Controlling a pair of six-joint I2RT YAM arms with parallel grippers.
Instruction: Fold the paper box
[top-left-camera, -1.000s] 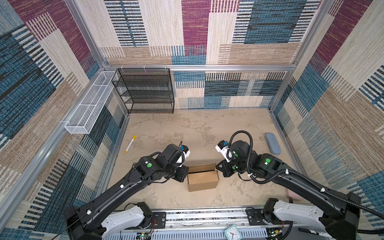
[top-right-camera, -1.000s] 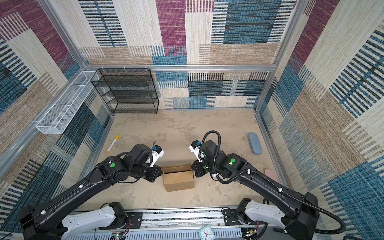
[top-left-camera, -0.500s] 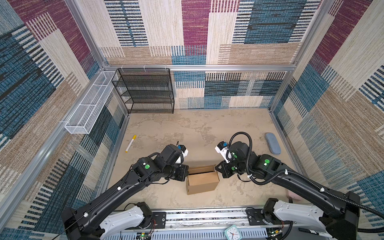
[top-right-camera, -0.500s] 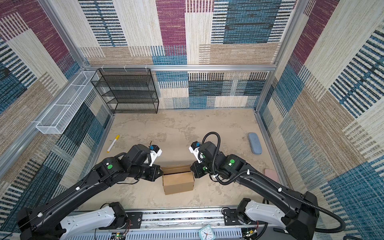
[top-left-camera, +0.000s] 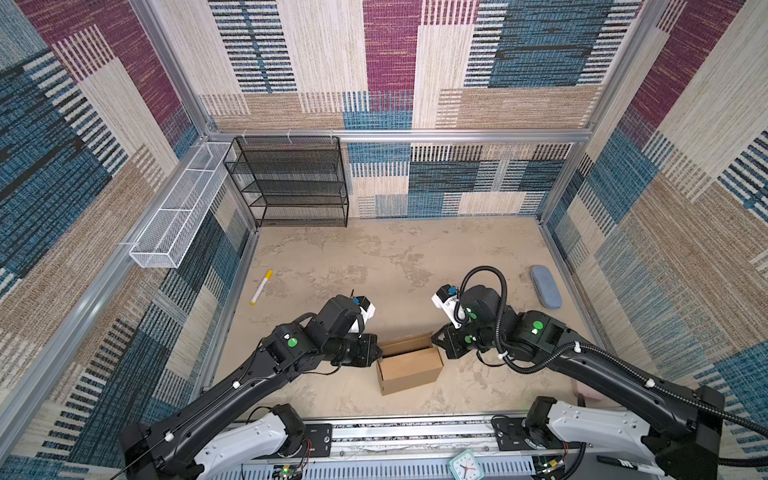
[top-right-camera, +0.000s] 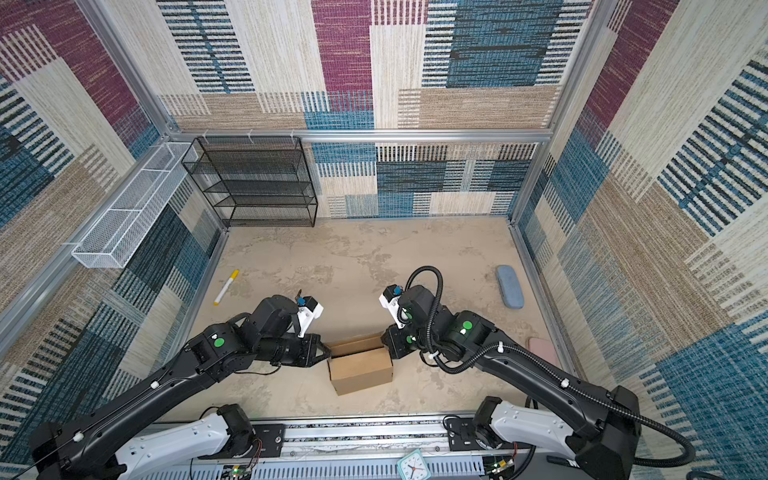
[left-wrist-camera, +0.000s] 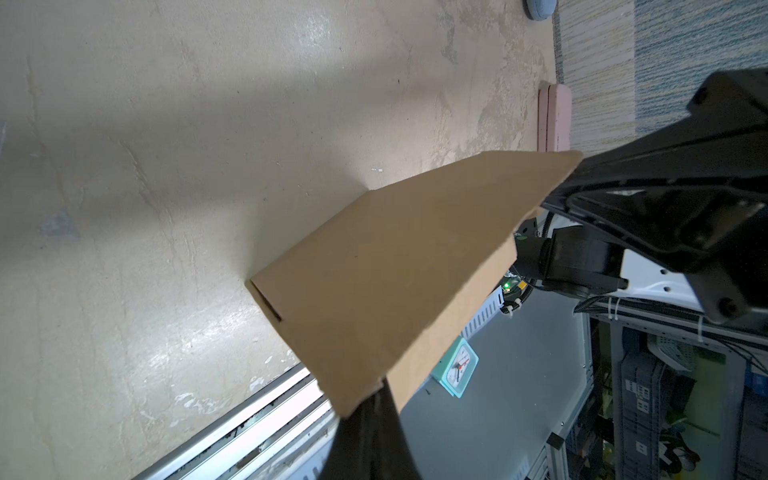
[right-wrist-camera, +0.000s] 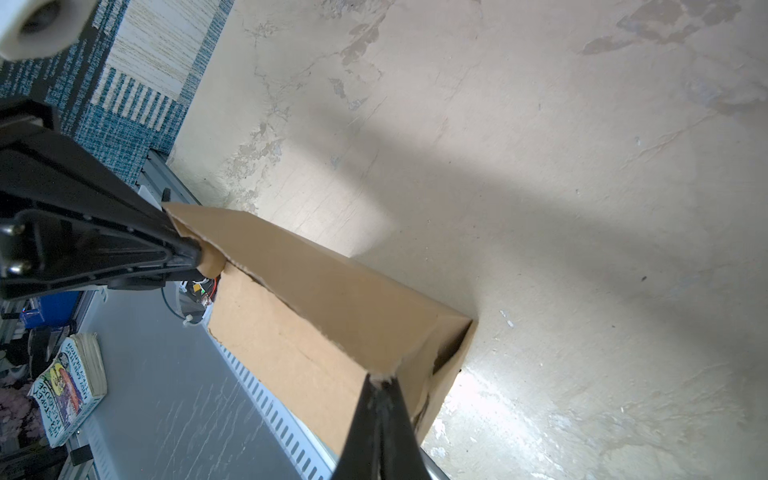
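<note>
The paper box (top-left-camera: 409, 365) (top-right-camera: 360, 370), plain brown cardboard, sits near the front middle of the table in both top views. My left gripper (top-left-camera: 377, 353) (top-right-camera: 328, 353) is shut on its left top corner, and my right gripper (top-left-camera: 434, 337) (top-right-camera: 384, 338) is shut on its right top corner. The left wrist view has the box's panel (left-wrist-camera: 395, 270) running away from the left gripper (left-wrist-camera: 374, 395), with the right gripper (left-wrist-camera: 582, 174) on the far corner. In the right wrist view, the right gripper (right-wrist-camera: 380, 380) pinches the near corner of the box (right-wrist-camera: 332, 307), and the left gripper (right-wrist-camera: 199, 253) pinches the far corner.
A yellow-capped marker (top-left-camera: 261, 286) lies at the left. At the right wall are a blue-grey case (top-left-camera: 545, 286) and a pink object (top-left-camera: 588, 390). A black mesh shelf (top-left-camera: 291, 183) stands at the back left, beside a white wire basket (top-left-camera: 178, 208). The metal rail (top-left-camera: 415, 428) runs along the front edge.
The box and both grippers have shifted slightly toward the front rail. Both grips are unchanged.
</note>
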